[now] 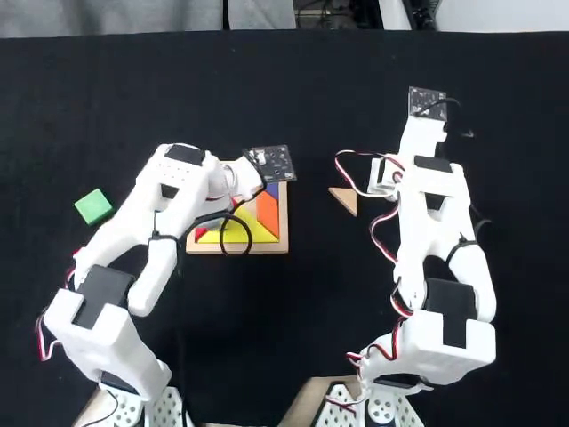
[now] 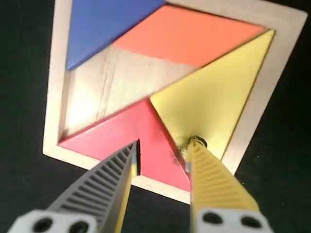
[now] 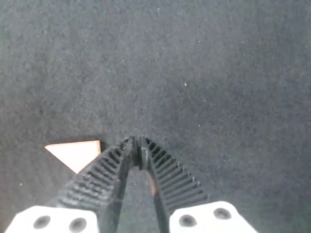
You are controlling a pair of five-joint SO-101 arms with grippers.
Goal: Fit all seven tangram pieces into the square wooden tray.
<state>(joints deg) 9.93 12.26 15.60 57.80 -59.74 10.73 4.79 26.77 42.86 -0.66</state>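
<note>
High cam looks down on table (image 1: 498, 107); wrist cams close above it, left sharing tray (image 2: 281, 63).

A black, felt-like cloth (image 1: 498, 71) covers the whole tabletop, matte and faintly flecked with pale lint where seen up close. Beyond its far edge runs a strip of grey surface (image 1: 107, 16); I cannot tell whether it is floor or wall. Further along that edge there is a dark gap (image 1: 338, 11) holding cluttered shapes too small to make out, and past it a plain white panel (image 1: 498, 13). The light falls soft and even across the cloth.
</note>
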